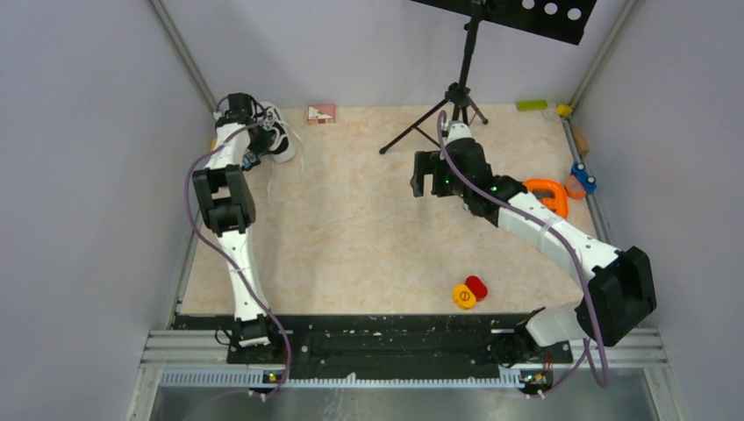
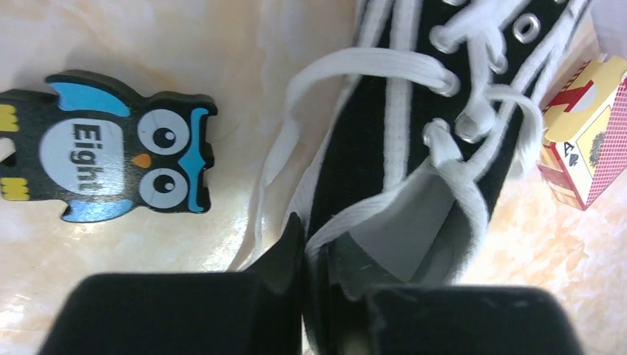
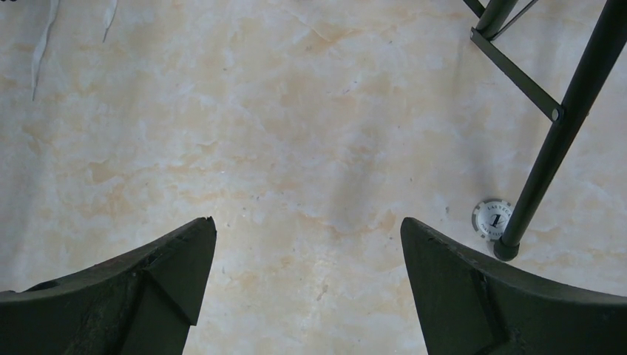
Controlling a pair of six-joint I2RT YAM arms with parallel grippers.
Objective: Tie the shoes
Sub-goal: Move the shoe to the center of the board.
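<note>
Between the jaws of the left gripper (image 2: 314, 250), sneaker (image 2: 366, 151) collar (laces (image 2: 370, 63) loose)

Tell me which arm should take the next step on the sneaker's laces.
Left. Its end effector pinches the sneaker at the heel collar, with the loose white laces just ahead. The right end effector hangs open over the table beside the tripod, far from the sneaker.

owl piece (image 2: 103, 148) "Eight", chip (image 3: 492, 219) "1"
</note>
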